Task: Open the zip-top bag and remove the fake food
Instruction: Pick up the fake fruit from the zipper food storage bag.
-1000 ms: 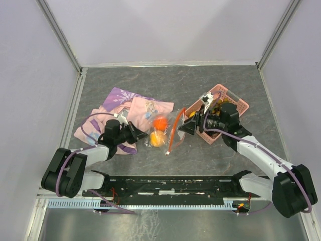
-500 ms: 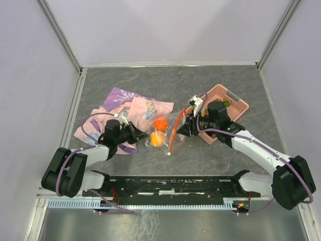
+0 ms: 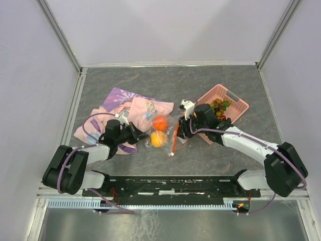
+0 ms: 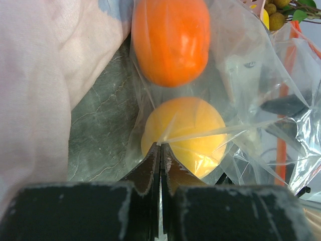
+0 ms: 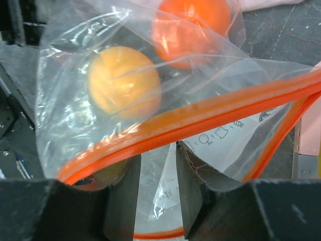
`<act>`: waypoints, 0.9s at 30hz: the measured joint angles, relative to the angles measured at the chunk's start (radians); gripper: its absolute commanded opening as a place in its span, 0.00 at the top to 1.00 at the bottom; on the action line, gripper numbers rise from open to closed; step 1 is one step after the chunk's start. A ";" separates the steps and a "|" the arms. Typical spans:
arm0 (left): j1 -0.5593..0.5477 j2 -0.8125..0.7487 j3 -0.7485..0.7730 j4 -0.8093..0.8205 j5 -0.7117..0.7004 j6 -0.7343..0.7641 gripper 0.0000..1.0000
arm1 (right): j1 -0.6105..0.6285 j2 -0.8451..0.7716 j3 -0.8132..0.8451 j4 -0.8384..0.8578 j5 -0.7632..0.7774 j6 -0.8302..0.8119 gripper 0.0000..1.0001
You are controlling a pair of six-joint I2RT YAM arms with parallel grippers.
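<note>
My left gripper (image 4: 160, 146) has its jaws pressed together on a fold of the zip-top bag (image 4: 251, 75), pinching the clear film right at the tips. Just beyond those tips the yellow-orange fruit (image 4: 183, 130) sits inside the bag, with the red-orange fruit (image 4: 170, 40) past it and the cloth (image 4: 30, 75) off to their left. My right gripper (image 5: 158, 165) stands with its jaws narrowly apart and loose bag film between them. The orange zip strip (image 5: 200, 118) crosses just ahead of its fingertips.

Dark grey marbled tabletop (image 3: 150, 80); pale lavender walls (image 3: 165, 30) on 3 sides; aluminium frame posts (image 3: 60, 35) at corners; even light.
</note>
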 measured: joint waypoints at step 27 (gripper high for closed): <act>0.000 0.041 0.000 0.007 0.016 0.000 0.97 | 0.085 0.164 0.013 0.101 0.096 0.022 0.53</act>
